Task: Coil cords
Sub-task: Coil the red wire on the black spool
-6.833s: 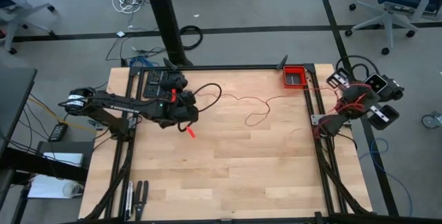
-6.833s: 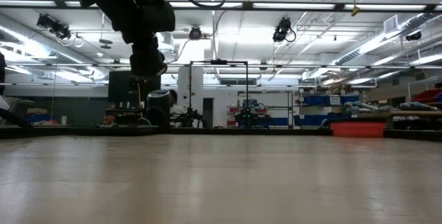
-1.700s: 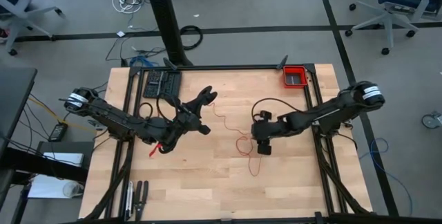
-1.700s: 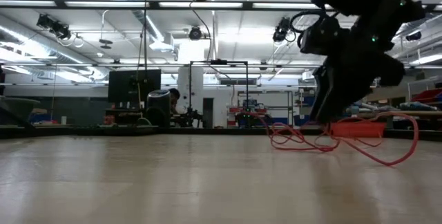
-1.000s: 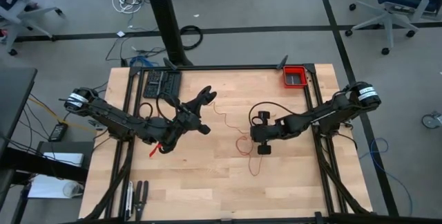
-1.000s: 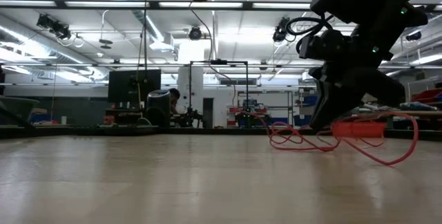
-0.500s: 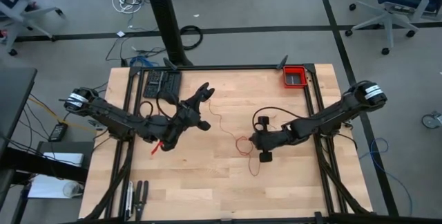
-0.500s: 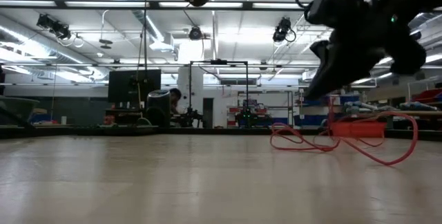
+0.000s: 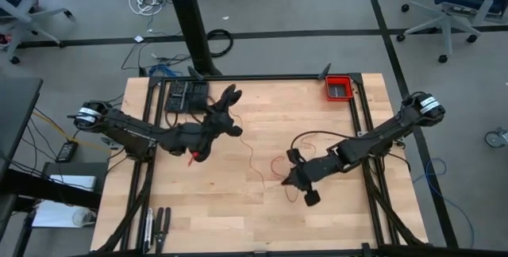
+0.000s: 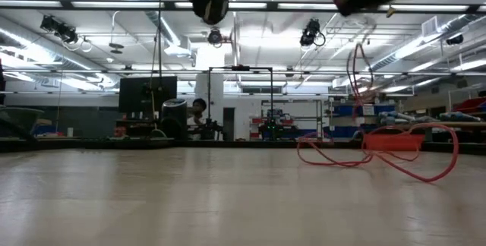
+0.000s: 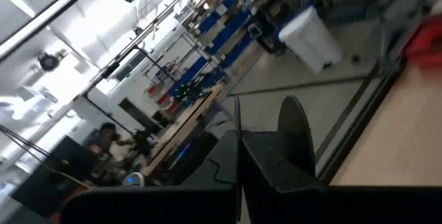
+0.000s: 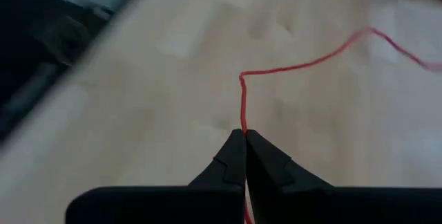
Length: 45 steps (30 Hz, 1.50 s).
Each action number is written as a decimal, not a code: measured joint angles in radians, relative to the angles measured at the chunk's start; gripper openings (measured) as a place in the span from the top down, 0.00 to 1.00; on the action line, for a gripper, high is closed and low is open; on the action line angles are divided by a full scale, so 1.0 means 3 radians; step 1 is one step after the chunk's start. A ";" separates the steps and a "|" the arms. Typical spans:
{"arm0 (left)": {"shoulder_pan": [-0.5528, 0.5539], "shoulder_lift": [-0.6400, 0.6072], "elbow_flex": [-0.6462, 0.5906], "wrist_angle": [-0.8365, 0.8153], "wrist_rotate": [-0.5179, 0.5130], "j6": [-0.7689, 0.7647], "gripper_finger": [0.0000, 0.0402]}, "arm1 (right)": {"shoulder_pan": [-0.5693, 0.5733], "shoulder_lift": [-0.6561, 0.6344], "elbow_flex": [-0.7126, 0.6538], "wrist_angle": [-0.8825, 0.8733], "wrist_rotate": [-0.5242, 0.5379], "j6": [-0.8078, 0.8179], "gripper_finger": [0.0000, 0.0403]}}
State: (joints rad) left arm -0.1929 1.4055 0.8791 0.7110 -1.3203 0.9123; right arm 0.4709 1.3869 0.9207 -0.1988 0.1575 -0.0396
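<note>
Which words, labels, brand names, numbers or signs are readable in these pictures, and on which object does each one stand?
None can be read.
Small dark panel at the wooden table's far left corner: any markings too small to read.
Blue shelves in the room behind: any labels too blurred.
Thin red cord, red rectangular bin: no text visible.
</note>
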 joint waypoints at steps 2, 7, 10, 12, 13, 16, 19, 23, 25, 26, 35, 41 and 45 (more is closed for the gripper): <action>0.0080 0.0000 0.0000 -0.0255 0.0052 -0.0009 0.98 | 0.0066 0.0000 0.0116 -0.0065 -0.0071 -0.0047 1.00; 0.0219 0.0003 0.0000 -0.0795 0.0242 -0.0115 0.98 | 0.0190 0.0000 0.0374 -0.0331 -0.0079 -0.0057 1.00; 0.0268 0.0003 0.0000 -0.1023 0.0450 -0.0201 0.98 | 0.0229 0.0000 0.0477 -0.0403 -0.0075 -0.0079 1.00; 0.0282 0.0003 0.0000 -0.1166 0.0639 -0.0218 0.98 | 0.0235 0.0000 0.0526 -0.0462 -0.0075 -0.0104 1.00; 0.0282 0.0003 0.0000 -0.1205 0.0716 -0.0229 0.98 | 0.0237 0.0000 0.0548 -0.0542 -0.0069 -0.0108 1.00; 0.0279 0.0003 0.0000 -0.1250 0.0921 -0.0264 0.98 | 0.0230 -0.0001 0.0558 -0.0736 0.0012 -0.0035 1.00; 0.0272 0.0003 0.0000 -0.1249 0.1189 -0.0231 0.98 | 0.0220 -0.0001 0.0558 -0.0721 -0.0001 -0.0026 1.00; 0.0295 0.0003 0.0000 -0.1312 0.1797 -0.0195 0.98 | 0.0195 -0.0005 0.0558 -0.0696 -0.0019 -0.0162 1.00; 0.0298 0.0003 0.0000 -0.1305 0.1959 -0.0200 0.98 | 0.0155 -0.0014 0.0558 -0.0670 0.0014 -0.0251 1.00; 0.0298 0.0003 0.0000 -0.1291 0.1965 -0.0216 0.98 | 0.0132 -0.0015 0.0558 -0.0627 0.0078 -0.0299 1.00; 0.0292 0.0003 0.0000 -0.1321 0.1914 -0.0291 0.98 | 0.0001 -0.0015 0.0558 0.0125 0.1032 -0.0971 1.00; 0.0310 0.0003 0.0000 -0.1399 0.1913 -0.0451 0.98 | -0.0011 -0.0017 0.0558 0.0874 0.1030 -0.1446 1.00; 0.0310 0.0003 0.0000 -0.1567 0.1912 -0.0460 0.98 | -0.0016 -0.0029 0.0558 0.1126 0.0976 -0.1604 1.00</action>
State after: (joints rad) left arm -0.0998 1.4063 0.8791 0.2410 -0.7466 0.7744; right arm 0.4662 1.3781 1.0882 0.1390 0.4503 -0.5208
